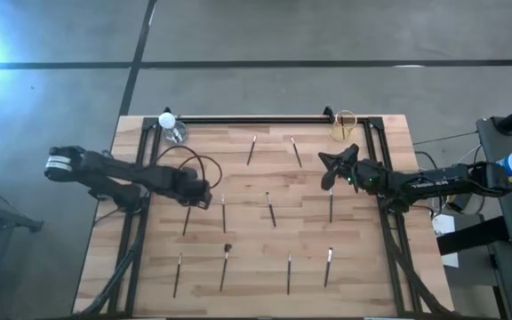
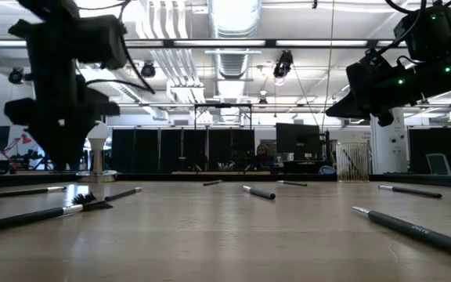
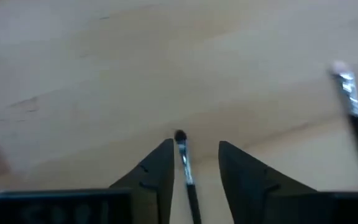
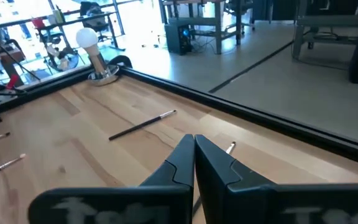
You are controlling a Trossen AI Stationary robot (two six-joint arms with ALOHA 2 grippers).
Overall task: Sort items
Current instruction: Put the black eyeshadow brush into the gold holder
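Wood table [image 1: 363,267]: left gripper [image 3: 194,163] low, fingers straddling brush [image 3: 185,168].

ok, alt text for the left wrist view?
The left claw hangs open over the pale wooden table, its two dark fingers on either side of a thin dark brush with a rounded tip. A second brush lies off to one side.

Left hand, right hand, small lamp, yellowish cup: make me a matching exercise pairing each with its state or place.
Things:
1. left hand
2. right hand
3. small lamp with a white globe bulb
4. yellowish clear cup

States or places:
A. far right corner of the wooden table
B. fingers shut together
C. far left corner
D. fingers apart, thin dark brush between them

Pairs: 1-D, 2-B, 3-C, 4-A
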